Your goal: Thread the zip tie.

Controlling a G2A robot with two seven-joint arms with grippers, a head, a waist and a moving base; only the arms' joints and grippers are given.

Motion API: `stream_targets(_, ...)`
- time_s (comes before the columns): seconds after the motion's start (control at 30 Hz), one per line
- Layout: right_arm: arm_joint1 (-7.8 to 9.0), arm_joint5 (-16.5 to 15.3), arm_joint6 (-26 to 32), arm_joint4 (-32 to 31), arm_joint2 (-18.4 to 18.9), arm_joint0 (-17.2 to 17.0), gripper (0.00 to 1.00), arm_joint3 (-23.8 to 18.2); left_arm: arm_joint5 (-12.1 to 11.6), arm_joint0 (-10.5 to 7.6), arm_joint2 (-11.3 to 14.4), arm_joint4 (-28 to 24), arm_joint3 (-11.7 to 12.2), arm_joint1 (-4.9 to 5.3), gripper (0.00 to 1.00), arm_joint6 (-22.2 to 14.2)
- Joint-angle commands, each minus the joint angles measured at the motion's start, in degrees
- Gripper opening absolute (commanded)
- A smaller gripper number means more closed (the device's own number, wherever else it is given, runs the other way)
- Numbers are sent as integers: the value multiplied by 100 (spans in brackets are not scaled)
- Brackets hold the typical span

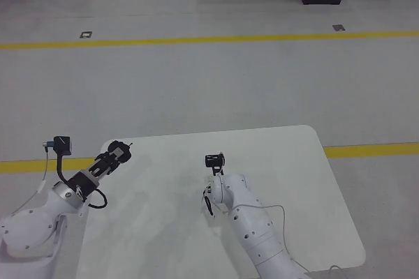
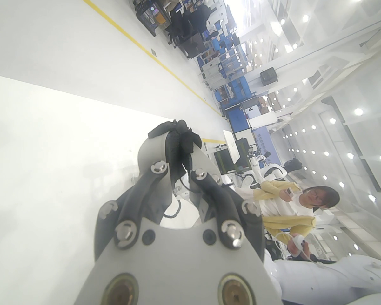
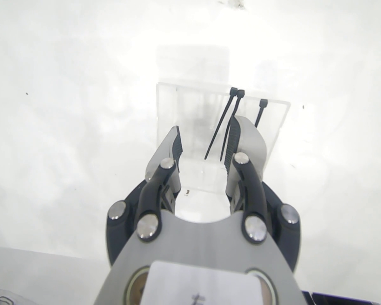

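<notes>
I stand in a large robotics lab: yellow lines (image 1: 195, 39) across the pale floor (image 1: 195, 91), blue storage racks (image 2: 239, 85), monitors (image 2: 226, 159), another white robot (image 2: 274, 171), rows of ceiling lights (image 2: 358, 111).

slim black plastic zip ties (image 3: 219, 124), smooth, faint sheen | clear plastic box (image 3: 177, 103), glossy | flat white table (image 1: 279, 160), matt, smooth | right gripper (image 3: 206, 125): brushed grey metal, ribbed black rubber pads (image 3: 178, 142)
</notes>
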Motion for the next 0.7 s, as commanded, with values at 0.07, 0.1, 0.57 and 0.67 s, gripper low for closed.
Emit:
stream_targets(0.07,-5,0,-10,0,-2,12,27,25,0,0,0,0,0,0,0,0)
stream_targets(0.1,-6,0,-11,0,-2,14,26,28,0,0,0,0,0,0,0,0)
stream_targets(0.57,35,0,26,0,-37,-14,29,-67,0,0,0,0,0,0,0,0)
stream_targets(0.67,64,0,56,0,-61,-57,32,-203,0,0,0,0,0,0,0,0)
